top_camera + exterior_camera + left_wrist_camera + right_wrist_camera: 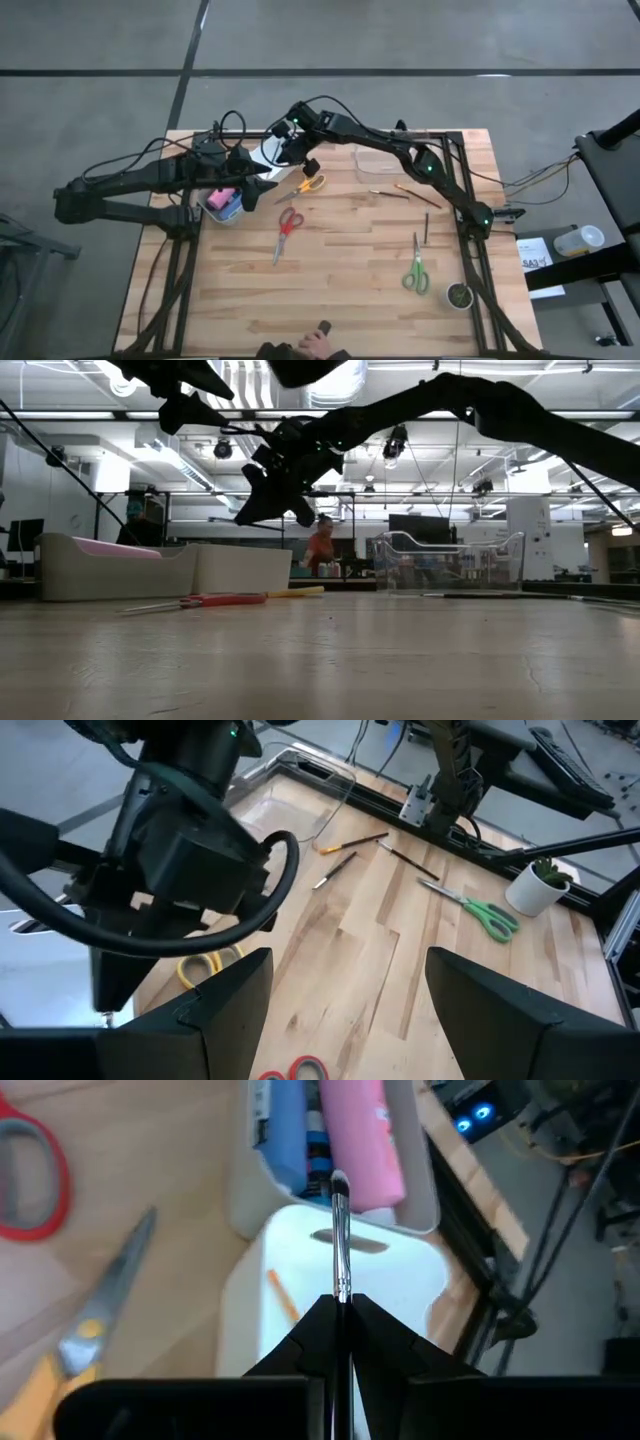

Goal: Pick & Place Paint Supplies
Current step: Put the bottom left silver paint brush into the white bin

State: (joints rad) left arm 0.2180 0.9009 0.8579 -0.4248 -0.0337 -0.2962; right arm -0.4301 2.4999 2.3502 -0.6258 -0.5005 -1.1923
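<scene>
My right gripper is shut on a thin paintbrush above a white bin at the table's far left; it also shows in the high view. An orange-handled brush lies in that bin. A pink bottle and a blue-and-white tube lie in the bin beside it. My left gripper is open and empty high up beside the bins. Three brushes lie flat on the table. The dark blue bottle is hidden. My right gripper pinches the paintbrush between its two fingertips, just behind the silver ferrule. The brush runs along the fingers and sticks out ahead of them, dark bristle tip foremost. It is lifted clear, over the white bin.
Yellow scissors, red scissors and green scissors lie on the table. A clear container stands at the far edge and a small plant pot at the near right. A person's hand shows at the near edge.
</scene>
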